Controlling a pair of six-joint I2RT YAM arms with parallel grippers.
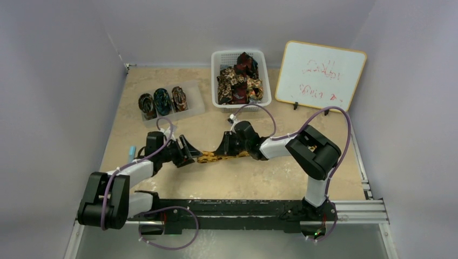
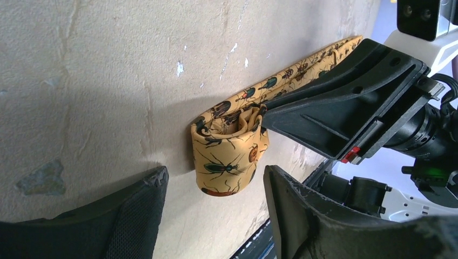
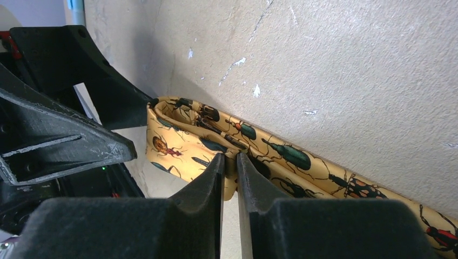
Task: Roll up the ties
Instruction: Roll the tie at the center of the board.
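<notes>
A golden-yellow tie [image 1: 222, 157] printed with beetles lies flat on the table, its left end curled into a small loose roll [image 2: 227, 162]. My right gripper [image 3: 230, 157] is shut on the fabric at the roll's edge, the fold pinched between its fingers [image 2: 335, 102]. My left gripper [image 2: 216, 175] stands open just left of the roll, a finger on either side and neither touching it. The rest of the tie [image 3: 345, 186] runs off to the right under the right arm. Three rolled ties [image 1: 162, 101] stand in a clear tray, and several loose ties [image 1: 237, 81] fill a white basket.
The white basket [image 1: 216, 59] is at the back centre and the clear tray [image 1: 195, 105] at the back left. A whiteboard [image 1: 321, 74] leans at the back right. A small light-blue object [image 1: 131, 151] lies by the left edge. A metal rail [image 1: 356, 208] runs along the near edge.
</notes>
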